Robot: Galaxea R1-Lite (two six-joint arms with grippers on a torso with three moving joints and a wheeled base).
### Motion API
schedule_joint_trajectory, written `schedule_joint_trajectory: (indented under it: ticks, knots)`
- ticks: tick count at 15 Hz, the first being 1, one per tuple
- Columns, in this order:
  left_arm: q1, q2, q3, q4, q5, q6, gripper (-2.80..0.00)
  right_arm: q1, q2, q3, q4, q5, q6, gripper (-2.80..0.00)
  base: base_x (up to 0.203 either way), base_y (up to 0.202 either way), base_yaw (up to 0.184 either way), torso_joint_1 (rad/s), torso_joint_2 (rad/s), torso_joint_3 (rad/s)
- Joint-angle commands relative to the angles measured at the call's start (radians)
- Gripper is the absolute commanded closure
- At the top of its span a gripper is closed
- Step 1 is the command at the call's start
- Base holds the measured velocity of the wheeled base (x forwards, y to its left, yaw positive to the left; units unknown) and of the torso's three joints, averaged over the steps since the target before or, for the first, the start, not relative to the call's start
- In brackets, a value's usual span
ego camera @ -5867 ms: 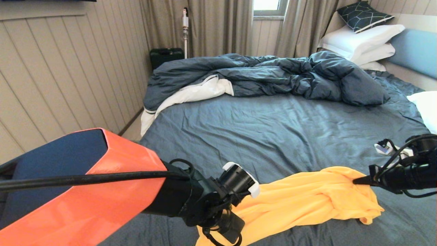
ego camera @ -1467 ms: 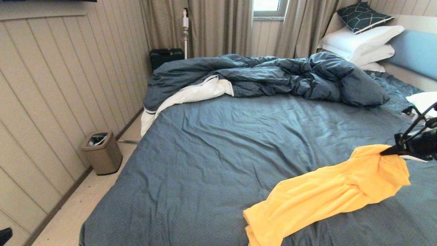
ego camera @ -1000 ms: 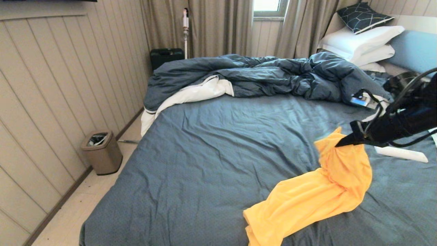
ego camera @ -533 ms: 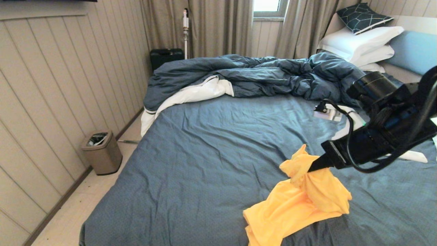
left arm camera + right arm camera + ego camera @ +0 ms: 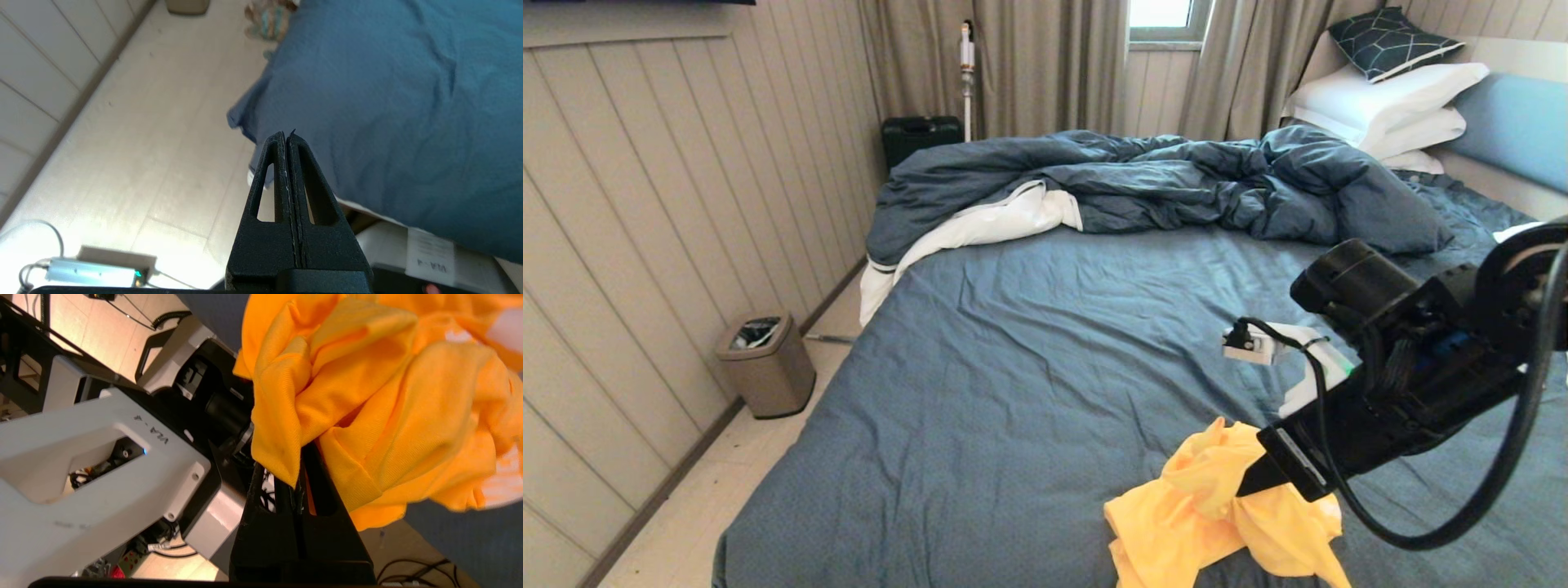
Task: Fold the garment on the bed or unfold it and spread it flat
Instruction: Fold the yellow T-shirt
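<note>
My right gripper (image 5: 1245, 487) pinches the bunched yellow-orange T-shirt (image 5: 1217, 514) at the bed's (image 5: 1029, 343) near edge; my left gripper (image 5: 287, 136), clamped empty, hangs beside the bed corner.

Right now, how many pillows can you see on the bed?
4, maybe more hidden: a dark patterned pillow on top of the stack, two white pillows under it, a third white one peeking out below.

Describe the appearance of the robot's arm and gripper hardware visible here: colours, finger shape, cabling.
Right arm: black, with cylindrical joint housings, a white clip-on part near the wrist and a thick black cable looping beneath. Right gripper tapers to a black wedge. In the wrist views, both the left gripper and right have matte black triangular fingers with elongated cut-out slots.
</note>
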Motion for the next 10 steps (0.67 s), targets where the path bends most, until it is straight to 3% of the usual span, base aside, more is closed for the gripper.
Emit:
schedule_joint_trajectory:
  ticks: [1, 3, 5, 6, 7, 10]
  knots:
    - [0.001, -0.032, 0.03, -0.051, 0.059, 0.033, 0.0, 0.015, 0.045, 0.0, -0.008, -0.001, 0.006, 0.0, 0.0, 0.0, 0.0, 0.0, 0.0, 0.0]
    - [0.001, -0.032, 0.055, -0.243, 0.049, 0.138, 0.0, 0.017, 0.064, -0.006, -0.01, -0.009, 0.007, 0.0, 0.0, 0.0, 0.0, 0.0, 0.0, 0.0]
    - [0.002, -0.032, 0.142, -0.401, -0.058, 0.269, 0.0, 0.017, 0.07, -0.018, -0.01, -0.012, 0.007, 0.0, 0.0, 0.0, 0.0, 0.0, 0.0, 0.0]
    - [0.02, -0.032, 0.169, -0.428, -0.101, 0.314, 0.0, 0.017, 0.071, -0.018, -0.011, -0.012, 0.007, 0.0, 0.0, 0.0, 0.0, 0.0, 0.0, 0.0]
    - [0.064, -0.032, 0.177, -0.429, -0.105, 0.321, 0.0, 0.015, 0.073, -0.018, -0.02, -0.012, 0.007, 0.0, 0.0, 0.0, 0.0, 0.0, 0.0, 0.0]
    - [0.305, -0.059, 0.185, -0.42, -0.133, 0.302, 0.0, 0.015, 0.091, -0.02, -0.054, -0.019, 0.007, 0.0, 0.0, 0.0, 0.0, 0.0, 0.0, 0.0]
